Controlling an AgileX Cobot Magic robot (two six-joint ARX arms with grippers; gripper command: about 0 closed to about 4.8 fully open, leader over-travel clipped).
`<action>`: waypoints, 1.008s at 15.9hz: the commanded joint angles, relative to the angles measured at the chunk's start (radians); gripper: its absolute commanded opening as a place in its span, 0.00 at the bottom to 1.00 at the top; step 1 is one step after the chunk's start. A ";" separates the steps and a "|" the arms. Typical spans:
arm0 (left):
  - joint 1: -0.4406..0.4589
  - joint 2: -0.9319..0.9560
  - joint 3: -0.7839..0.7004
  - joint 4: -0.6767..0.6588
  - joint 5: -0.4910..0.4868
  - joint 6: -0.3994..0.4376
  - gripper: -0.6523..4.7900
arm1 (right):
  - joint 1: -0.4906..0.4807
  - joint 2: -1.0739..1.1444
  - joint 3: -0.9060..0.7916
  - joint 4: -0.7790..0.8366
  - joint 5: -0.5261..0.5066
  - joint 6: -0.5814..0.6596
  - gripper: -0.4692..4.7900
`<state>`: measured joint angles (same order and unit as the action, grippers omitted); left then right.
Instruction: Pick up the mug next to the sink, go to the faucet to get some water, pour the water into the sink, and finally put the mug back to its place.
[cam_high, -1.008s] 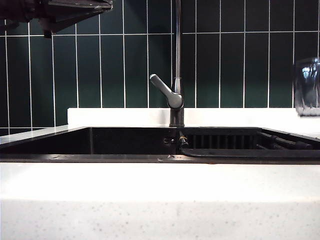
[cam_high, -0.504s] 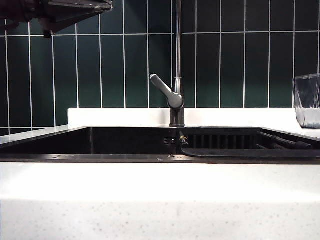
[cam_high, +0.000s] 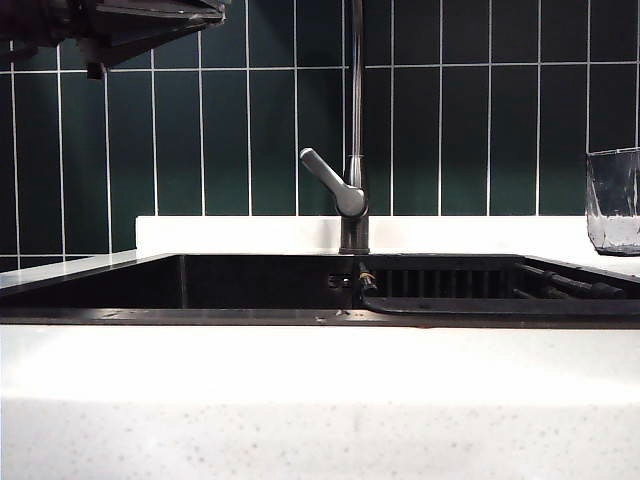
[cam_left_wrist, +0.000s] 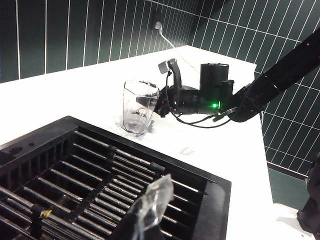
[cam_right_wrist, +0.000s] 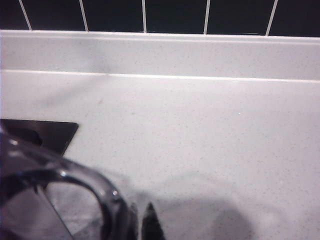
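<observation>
The clear faceted mug (cam_high: 614, 200) is held slightly tilted at the white counter at the far right, beside the black sink (cam_high: 200, 316). In the left wrist view the mug (cam_left_wrist: 139, 107) sits just past the sink's corner, and my right gripper (cam_left_wrist: 157, 103) is shut on its wall near the rim. The right wrist view shows the mug's rim (cam_right_wrist: 75, 182) against one dark fingertip (cam_right_wrist: 150, 222). The grey faucet (cam_high: 354, 130) rises behind the sink's middle. My left gripper (cam_left_wrist: 152, 202) hangs shut and empty over the sink's open left side; its arm (cam_high: 110, 25) is at the top left.
The white counter (cam_high: 320, 400) runs along the front and behind the sink to the dark green tiled wall. The ribbed rack (cam_high: 450, 282) fills the sink's right half. A wall outlet with a white cable (cam_left_wrist: 159, 26) sits beyond the mug.
The mug came down at the far right from a raised position to the counter, then held nearly still. The left arm has not moved.
</observation>
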<state>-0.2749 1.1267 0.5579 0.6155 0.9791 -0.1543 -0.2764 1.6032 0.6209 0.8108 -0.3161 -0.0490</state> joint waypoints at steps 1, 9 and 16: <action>-0.002 -0.004 0.002 0.006 0.001 -0.003 0.11 | -0.001 0.002 0.006 0.027 -0.020 0.017 0.08; -0.002 -0.004 0.002 0.006 0.002 -0.003 0.11 | -0.001 0.053 0.006 0.024 -0.023 0.019 0.08; -0.002 -0.004 0.002 -0.001 0.001 -0.002 0.11 | -0.003 0.056 0.006 0.033 -0.016 -0.008 0.22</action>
<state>-0.2749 1.1267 0.5579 0.6083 0.9791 -0.1543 -0.2783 1.6627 0.6220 0.8253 -0.3332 -0.0517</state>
